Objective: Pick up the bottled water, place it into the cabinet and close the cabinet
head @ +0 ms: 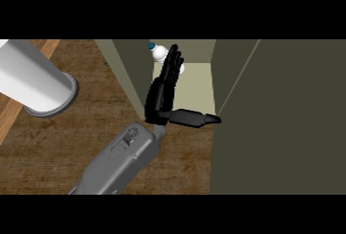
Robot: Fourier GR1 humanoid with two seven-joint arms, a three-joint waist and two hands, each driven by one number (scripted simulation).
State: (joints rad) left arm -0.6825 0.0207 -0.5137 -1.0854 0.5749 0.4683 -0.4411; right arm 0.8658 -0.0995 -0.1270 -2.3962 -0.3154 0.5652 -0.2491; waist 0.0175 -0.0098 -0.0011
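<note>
Inside the open cabinet (196, 82), toward its far end, stood the bottled water (159, 52), partly hidden behind the left hand (164, 93), whose fingers were straight and pressed together, thumb jutting right above the wooden counter (81, 137).

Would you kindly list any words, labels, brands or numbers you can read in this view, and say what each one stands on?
None can be read.
Bottled water inside the cabinet: blue cap and white body show, no legible label; the hand hides much of it.
White cylinder on the wooden counter: plain, no text.
Grey forearm: raised shapes only, no lettering.
</note>
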